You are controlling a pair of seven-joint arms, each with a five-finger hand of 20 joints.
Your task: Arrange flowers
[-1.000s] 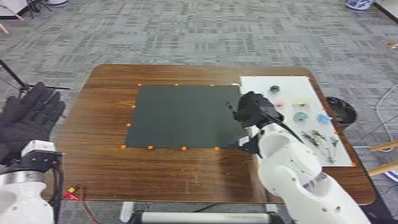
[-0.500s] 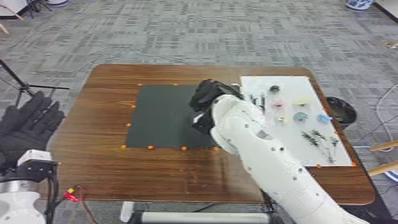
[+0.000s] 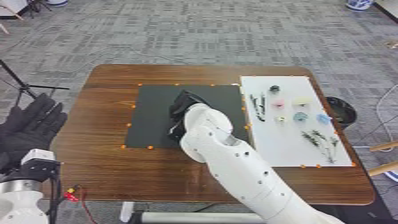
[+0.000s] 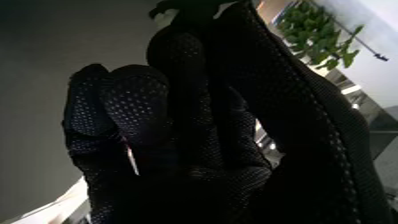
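Flowers (image 3: 279, 103) on white board (image 3: 275, 150), three o'clock from dark mat (image 3: 153, 115); over mat, right hand (image 3: 180, 107) nearly closed, pinching a shadowed dark piece (image 4: 182, 6); left hand (image 3: 27, 132) open at nine o'clock.

The right hand (image 3: 184, 106) has moved leftward, away from the white rectangular board (image 3: 268, 156) and farther over the dark grey mat (image 3: 155, 117). Right of that hand, thin dark stems (image 3: 258, 108) and a small pale-yellow flower (image 3: 282, 119) have come into sight. The left hand (image 3: 27, 131) has drawn slightly back.
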